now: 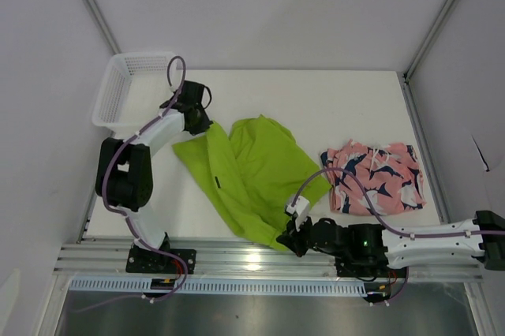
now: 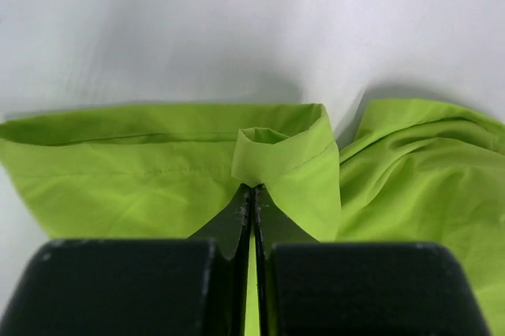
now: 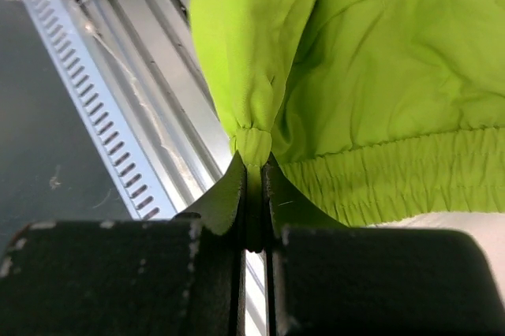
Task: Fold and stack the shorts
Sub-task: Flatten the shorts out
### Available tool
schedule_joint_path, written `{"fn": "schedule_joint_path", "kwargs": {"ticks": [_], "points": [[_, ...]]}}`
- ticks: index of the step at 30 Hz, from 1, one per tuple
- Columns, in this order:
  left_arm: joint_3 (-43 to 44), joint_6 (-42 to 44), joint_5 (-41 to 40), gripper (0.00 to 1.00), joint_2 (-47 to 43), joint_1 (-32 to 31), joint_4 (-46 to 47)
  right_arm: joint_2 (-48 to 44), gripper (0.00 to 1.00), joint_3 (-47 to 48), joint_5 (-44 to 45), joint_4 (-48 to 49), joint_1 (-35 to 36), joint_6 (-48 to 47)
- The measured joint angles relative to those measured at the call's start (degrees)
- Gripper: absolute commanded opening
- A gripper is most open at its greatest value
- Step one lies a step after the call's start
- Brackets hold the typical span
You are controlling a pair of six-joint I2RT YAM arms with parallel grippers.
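The lime-green shorts [image 1: 252,170] lie spread, unfolded, on the surface [image 1: 331,107], left fingers [image 2: 235,222] clamped on their far hem, right fingers [image 3: 223,194] on their near waistband, the coral-pink shorts [image 1: 375,178] just right of them, nothing stacked yet.

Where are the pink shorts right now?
In the top view, the pink shorts lie on the right side of the table, just right of the green shorts.
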Motion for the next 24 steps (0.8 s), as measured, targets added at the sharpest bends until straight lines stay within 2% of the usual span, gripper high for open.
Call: {"fn": "schedule_joint_path", "kwargs": {"ticks": [4, 7, 13, 15, 21, 24], "points": [[3.89, 1.07, -4.24, 0.0, -2.32, -1.03, -6.97, 2.19, 0.0, 2.34, 0.98, -3.54, -2.1, -0.76], [5.22, 1.38, -5.79, 0.0, -5.46, -0.31, -12.31, 3.58, 0.0, 6.32, 0.63, -6.75, -7.43, -2.75], [8.26, 0.52, -4.07, 0.0, -14.97, 6.71, -19.76, 5.38, 0.0, 17.22, -5.53, -12.59, -21.84, -9.01], [9.7, -0.35, -4.59, 0.0, -19.39, 8.76, -22.32, 5.79, 0.0, 20.7, -8.35, -13.25, -24.33, -10.38], [15.52, -1.38, -5.38, 0.0, -32.09, 11.15, -28.44, 7.43, 0.0, 30.47, -12.5, -16.83, -23.43, -12.96], [21.92, -2.23, -4.46, 0.0, -33.92, 13.64, -30.71, 9.03, 0.0, 36.15, -14.38, -19.23, -26.16, -14.12]]}}
